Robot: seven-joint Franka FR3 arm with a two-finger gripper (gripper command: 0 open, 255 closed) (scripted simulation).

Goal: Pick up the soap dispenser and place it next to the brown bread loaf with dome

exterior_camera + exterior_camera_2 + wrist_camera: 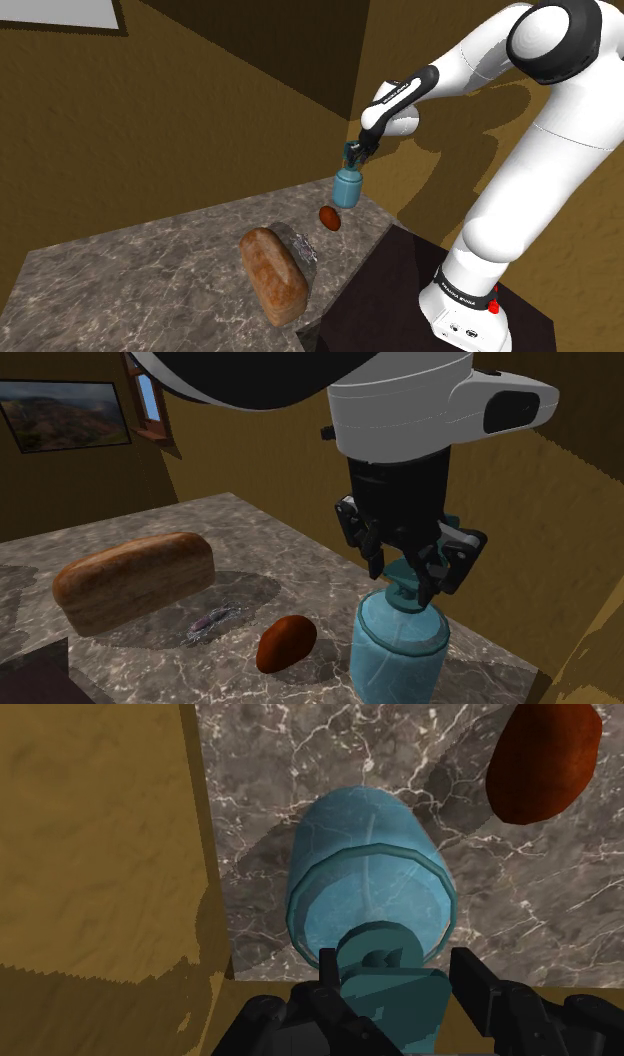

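In the shoulder view, from the left: the brown bread loaf [272, 272] lies on the marble tabletop [130, 290], with a reddish-brown oval thing [329, 218] beyond it. Next comes the teal soap dispenser [347, 185] near the tabletop's corner, my jaws clamped on its pump head. It seems to stand on the marble. My arm arches over from the stand [420, 270], wrist pointing down. The lettering on my base ring [462, 293] is unreadable. The second exterior view adds a framed landscape picture [65, 414].

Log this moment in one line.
gripper: shut on soap dispenser | dispenser: on counter, beside red-brown object | bread loaf: apart
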